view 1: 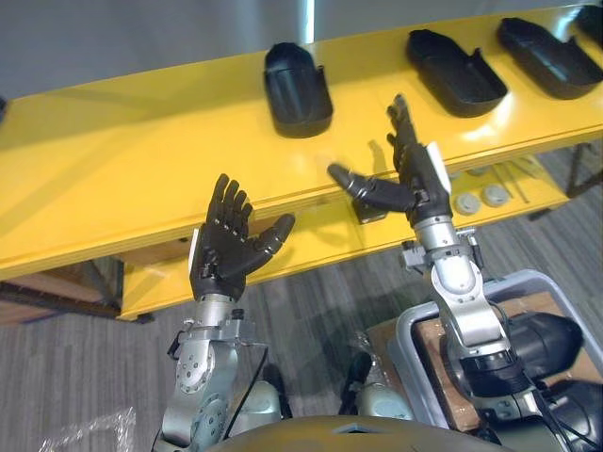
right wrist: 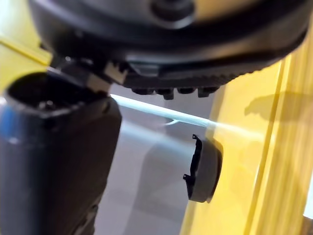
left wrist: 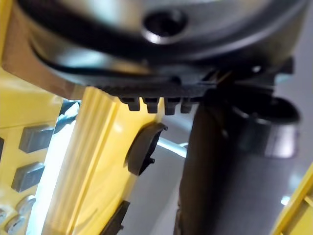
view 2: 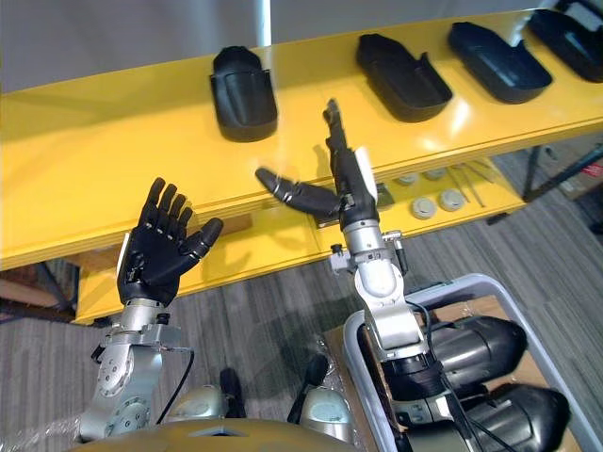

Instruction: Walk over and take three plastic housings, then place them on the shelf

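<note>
**A:** Both hands are up in front of the yellow shelf [view 1: 141, 160]. The left hand [view 1: 221, 247] is spread wide, palm to us, nothing in it. The right hand [view 1: 415, 186] is turned edge-on, fingers straight up, thumb jutting out toward the left, and it's empty too.

**B:** And the housings are on the top board. The nearest housing [view 1: 298, 92] lies up and to the left of the right hand, roughly between the two arms. The second housing [view 1: 456, 73] and third housing [view 1: 549, 58] sit farther right, close to each other.

**A:** Which arm has the shorter trip?

**B:** The right, I'd say. Its fingertips are near the board's front edge, just beside that nearest one. The long axis runs front to back across the board, blunt closed end toward the robot.

**A:** If more are wanted, the grey bin [view 1: 405, 348] is low by the right arm, with dark parts [view 2: 476, 347] inside. That's behind and below the hand, so the arm would have to draw back and drop.

**B:** The head views look down into each open shell. The wrist views give the profile instead. The left wrist view catches the nearest one edge-on [left wrist: 142, 149], and the right wrist view shows its low wall standing off the yellow board [right wrist: 203, 171].
</note>
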Tool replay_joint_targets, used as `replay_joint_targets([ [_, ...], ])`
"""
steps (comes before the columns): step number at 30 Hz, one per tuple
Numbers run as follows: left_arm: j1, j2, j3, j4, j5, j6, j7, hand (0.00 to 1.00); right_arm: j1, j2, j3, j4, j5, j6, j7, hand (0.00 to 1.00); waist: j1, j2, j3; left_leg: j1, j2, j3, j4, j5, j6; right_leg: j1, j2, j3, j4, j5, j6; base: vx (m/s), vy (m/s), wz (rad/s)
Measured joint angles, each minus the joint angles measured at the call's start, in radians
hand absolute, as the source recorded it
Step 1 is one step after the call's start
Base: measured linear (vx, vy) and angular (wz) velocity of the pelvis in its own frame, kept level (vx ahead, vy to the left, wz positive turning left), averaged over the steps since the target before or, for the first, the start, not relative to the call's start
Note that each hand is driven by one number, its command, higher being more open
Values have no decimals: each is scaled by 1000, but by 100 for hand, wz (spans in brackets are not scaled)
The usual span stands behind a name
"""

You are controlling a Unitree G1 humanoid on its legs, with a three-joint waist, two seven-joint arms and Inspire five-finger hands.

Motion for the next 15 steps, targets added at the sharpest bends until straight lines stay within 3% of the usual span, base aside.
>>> replay_joint_targets([
  [7, -35, 14, -13, 16, 4, 2, 40, 100, -174, -167, 144, 35, -280, -14, 54, 100, 12, -6, -72, 20, 0, -8, -3, 0, 0, 26, 0, -10, 0, 2, 2, 2, 58, 6],
  [10, -25, 25, -13, 40, 36, 6, 44, 100, -256, -232, 200, 103, -409, -19, 46, 100, 34, -23, -89, 18, -3, -21, -4, 2, 3, 34, -3, -26, -1, 3, 4, -50, 55, 14],
  [15, -7, 37, -6, 69, 36, 7, 44, 100, -292, -298, 244, 166, -481, -26, 45, 100, 56, -28, -96, 18, -11, -45, -22, 7, 2, 46, -11, -56, -1, 2, 5, -51, 45, 17],
])
